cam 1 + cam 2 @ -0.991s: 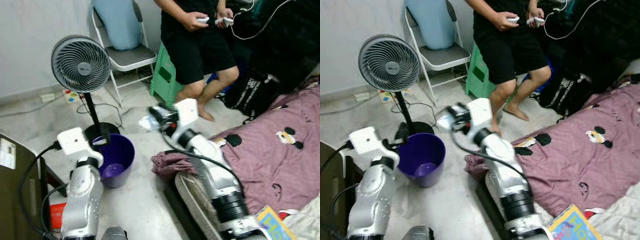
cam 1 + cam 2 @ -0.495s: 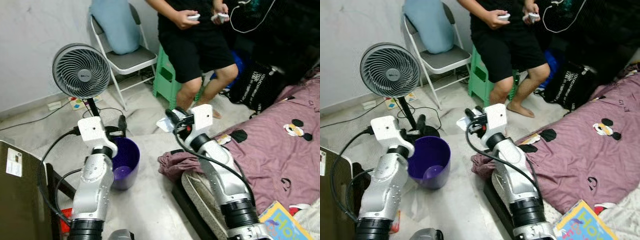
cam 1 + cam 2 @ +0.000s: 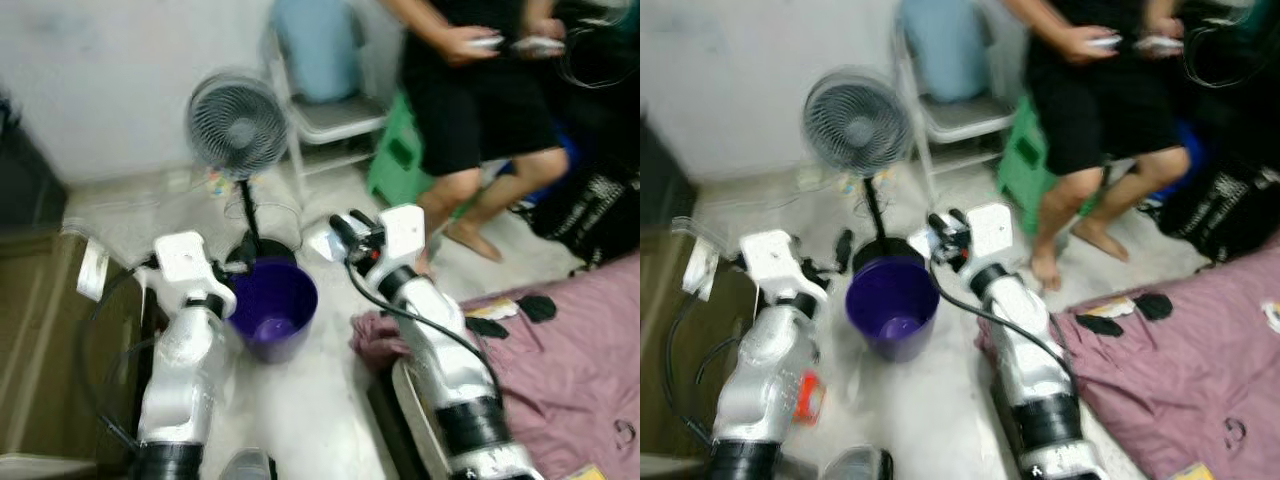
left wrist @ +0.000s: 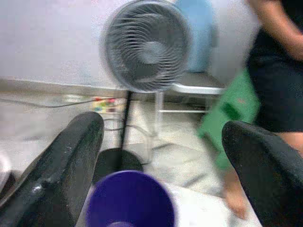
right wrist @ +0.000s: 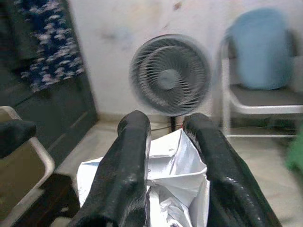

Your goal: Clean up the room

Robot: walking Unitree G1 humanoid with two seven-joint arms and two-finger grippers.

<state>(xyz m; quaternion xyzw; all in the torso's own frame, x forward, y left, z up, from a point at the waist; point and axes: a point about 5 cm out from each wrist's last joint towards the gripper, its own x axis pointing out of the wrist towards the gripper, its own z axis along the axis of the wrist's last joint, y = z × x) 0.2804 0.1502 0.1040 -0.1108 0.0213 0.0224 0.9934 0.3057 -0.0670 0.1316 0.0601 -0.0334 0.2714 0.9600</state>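
The right gripper [image 5: 165, 156] is closed on a crumpled piece of white paper [image 5: 163, 182], the sheet pinched between its two black fingers [image 5: 125, 170] and bulging out below them. In the head views this gripper is held above the floor, just beside the round purple plastic bucket [image 3: 892, 305], off its rim on the side toward the person's legs [image 3: 1090, 190], with the paper not yet over the opening. The left gripper [image 4: 165, 156] has its fingers spread wide and holds nothing; it sits close to the bucket's opposite side, pointing across the rim. Behind the bucket stands a grey pedestal fan [image 3: 858, 125], its black base touching or nearly touching the bucket's far wall, and beyond that a white folding chair with a light blue cushion [image 3: 940, 45]. The step in hand appears to be dropping the paper into the bucket. To do it well, the right gripper should travel until the paper hangs squarely over the bucket's centre before the fingers part. Crumpled paper is light and may cling to a finger or drift, so a low release inside the rim is advisable. The views are blurred, so the arm should settle first.
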